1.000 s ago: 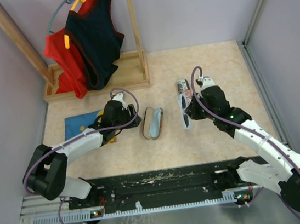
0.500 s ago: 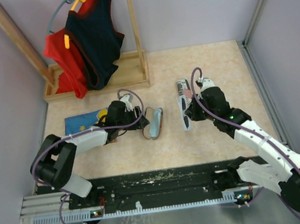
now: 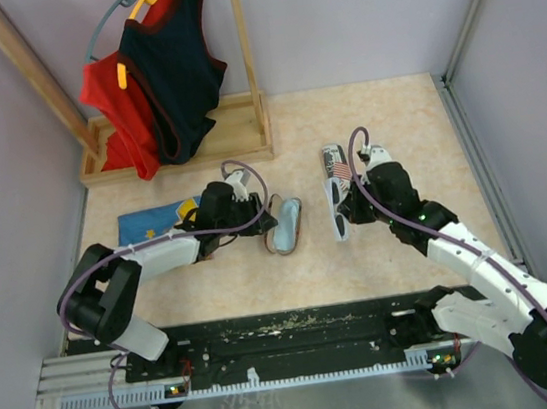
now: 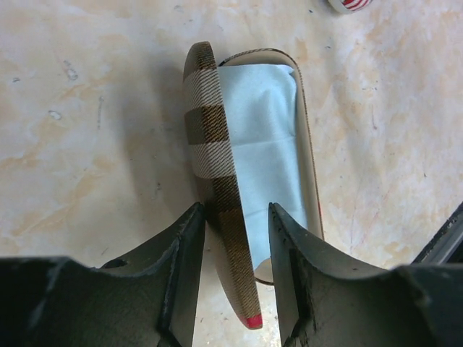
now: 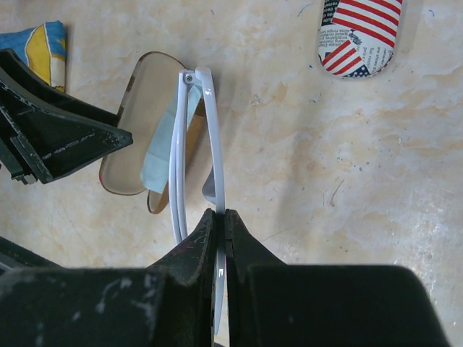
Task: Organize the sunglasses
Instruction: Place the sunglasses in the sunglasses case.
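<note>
**Top external view.** My left end effector (image 3: 266, 215) reaches the near left edge of the open plaid case (image 3: 285, 226), which lies on the table (image 3: 382, 109). My right end effector (image 3: 347, 209) holds the white-grey sunglasses (image 3: 338, 211) just near of the flag-print case (image 3: 333, 161). A blue and yellow cloth (image 3: 151, 227) lies under my left arm. Red and navy tops (image 3: 151, 79) hang on the wooden rack at the far left.

**Left wrist view.** My left end effector (image 4: 236, 211) is partly spread, straddling the upturned plaid lid (image 4: 213, 166). One finger (image 4: 187, 246) sits against the lid and the other stands off it, so nothing is clamped. A light-blue cloth (image 4: 264, 144) lines the case.

**Right wrist view.** My right end effector (image 5: 219, 215) is clenched on the bridge of the white-grey sunglasses (image 5: 213, 144), folded and pointing away from me. Beyond them are the open plaid case (image 5: 130, 137), the left end effector (image 5: 51, 123) and the flag-print case (image 5: 359, 32).
</note>
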Motion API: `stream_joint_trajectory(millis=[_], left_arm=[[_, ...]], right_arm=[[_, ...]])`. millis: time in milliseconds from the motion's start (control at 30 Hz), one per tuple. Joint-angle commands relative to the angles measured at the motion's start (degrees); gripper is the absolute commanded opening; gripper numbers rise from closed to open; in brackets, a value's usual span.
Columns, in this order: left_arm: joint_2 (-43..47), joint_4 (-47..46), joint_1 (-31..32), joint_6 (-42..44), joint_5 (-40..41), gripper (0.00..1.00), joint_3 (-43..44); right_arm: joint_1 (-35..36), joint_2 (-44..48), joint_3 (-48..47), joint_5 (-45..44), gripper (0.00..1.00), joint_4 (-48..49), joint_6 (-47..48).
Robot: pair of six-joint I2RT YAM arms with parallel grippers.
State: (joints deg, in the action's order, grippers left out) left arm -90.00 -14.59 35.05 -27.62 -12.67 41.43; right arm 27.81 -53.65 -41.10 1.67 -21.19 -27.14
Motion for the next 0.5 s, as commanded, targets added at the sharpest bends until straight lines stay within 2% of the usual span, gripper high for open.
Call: stream_joint_trajectory(millis=[0, 200, 467], left_arm=[[-0.3, -1.4, 1.5, 0.2, -1.5, 0.47, 2.3], [0.4, -0.5, 3.3, 0.1, -0.5, 0.51, 2.7], [0.1, 0.5, 5.1, 0.0, 0.4, 0.53, 3.3]], right_arm=[[-0.2, 1.3, 0.0, 0.5, 0.0, 3.8, -0.6], [-0.2, 1.0, 1.8, 0.6, 0.0, 6.6, -3.2], [-0.2, -2.9, 5.3, 4.7, 0.0, 16.8, -11.3]])
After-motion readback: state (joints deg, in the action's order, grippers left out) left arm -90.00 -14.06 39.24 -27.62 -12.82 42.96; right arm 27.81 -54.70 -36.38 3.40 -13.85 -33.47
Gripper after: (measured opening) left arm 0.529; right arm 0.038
